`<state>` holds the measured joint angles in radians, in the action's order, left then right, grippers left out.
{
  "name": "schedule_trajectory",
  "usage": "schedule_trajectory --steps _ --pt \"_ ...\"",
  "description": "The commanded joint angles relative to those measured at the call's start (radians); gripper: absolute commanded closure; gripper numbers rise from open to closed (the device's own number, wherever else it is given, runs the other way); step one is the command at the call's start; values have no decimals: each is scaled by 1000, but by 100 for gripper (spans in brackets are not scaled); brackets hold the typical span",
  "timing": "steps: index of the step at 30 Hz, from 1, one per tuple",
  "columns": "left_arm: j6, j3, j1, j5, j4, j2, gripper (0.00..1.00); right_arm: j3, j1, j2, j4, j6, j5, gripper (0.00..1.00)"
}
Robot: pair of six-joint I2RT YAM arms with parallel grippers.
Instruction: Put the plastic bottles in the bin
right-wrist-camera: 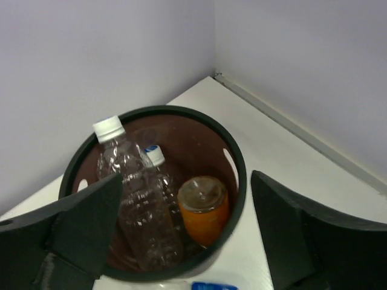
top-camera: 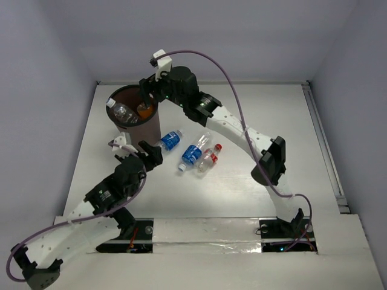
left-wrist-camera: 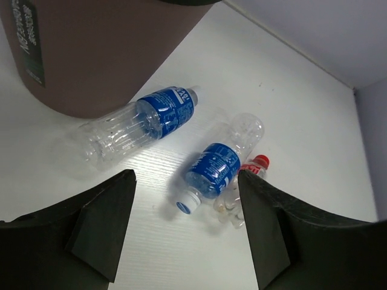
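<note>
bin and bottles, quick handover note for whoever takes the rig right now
Left gripper: open, empty, pointed at the bottles lying on the table.
Right gripper: open, empty, above the bin.
In the bin: two clear bottles and the orange bottle.
On the table beside the bin: two blue-label bottles and the red-capped bottle.
Done: three in. Left: three to bin.

You're looking at a dark brown bin (top-camera: 145, 127) with a near-black rim, at the upper left of the top view. Inside it are an orange bottle (right-wrist-camera: 204, 217) and two clear white-capped bottles (right-wrist-camera: 139, 205). On the white table (top-camera: 272, 133), the left blue-labelled bottle (left-wrist-camera: 163, 112) and the middle blue-labelled bottle (left-wrist-camera: 213, 169) are clear, with white print on the blue. The red-capped bottle (left-wrist-camera: 231, 210) is clear too.
</note>
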<state>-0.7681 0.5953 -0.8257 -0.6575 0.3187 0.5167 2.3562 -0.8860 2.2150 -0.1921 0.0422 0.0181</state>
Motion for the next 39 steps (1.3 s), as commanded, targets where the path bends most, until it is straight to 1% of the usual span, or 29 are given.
schedule_trajectory --steps 1,2,3,4,5,6,7,8,9,10,11,13,15,16,18,20,24,28,30,32,35,39 --pt "75 66 -7 12 -62 121 34 -93 -10 -162 91 -12 28 14" --pt "90 73 -7 15 -72 150 34 -142 -10 -237 100 -2 43 20" --pt "108 81 -7 18 -84 184 34 -205 8 -286 144 13 55 29" --pt "140 101 -7 15 -105 216 34 -363 18 -340 176 63 71 59" --pt "156 113 -7 13 -115 288 34 -450 31 -394 215 94 98 70" --pt "176 123 -7 21 -128 325 34 -534 47 -505 277 129 100 77" --pt "200 142 -7 24 -170 356 34 -617 83 -562 304 192 100 83" --pt "252 149 -7 30 -197 412 34 -778 100 -616 325 221 111 84" --pt "278 155 -7 51 -223 437 34 -857 119 -726 374 251 117 85" --pt "311 167 -7 61 -286 477 33 -932 151 -777 399 296 126 85" --pt "381 167 -7 74 -321 494 32 -1057 163 -823 416 312 128 85" --pt "440 194 -7 105 -394 538 29 -1153 173 -940 442 343 137 85" --pt "496 222 8 108 -405 626 27 -1260 182 -1004 453 354 157 85" --pt "507 251 26 119 -402 688 26 -1288 182 -1059 450 369 170 85" --pt "544 271 26 142 -403 741 25 -1342 193 -1113 444 384 180 85" --pt "567 276 48 157 -446 801 24 -1409 193 -1185 439 403 184 85" --pt "593 293 125 242 -498 899 23 -1505 193 -1277 399 436 186 85" --pt "615 365 148 228 -475 1000 21 -1601 193 -1357 384 473 155 84" --pt "622 386 148 196 -465 1055 21 -1649 193 -1396 373 481 138 84" --pt "624 416 148 185 -457 1088 18 -1678 193 -1414 369 489 111 84" --pt "638 437 148 168 -452 1121 15 -1718 193 -1430 365 499 86 84" --pt "644 454 157 113 -415 1168 15 -1746 193 -1442 361 504 86 84"
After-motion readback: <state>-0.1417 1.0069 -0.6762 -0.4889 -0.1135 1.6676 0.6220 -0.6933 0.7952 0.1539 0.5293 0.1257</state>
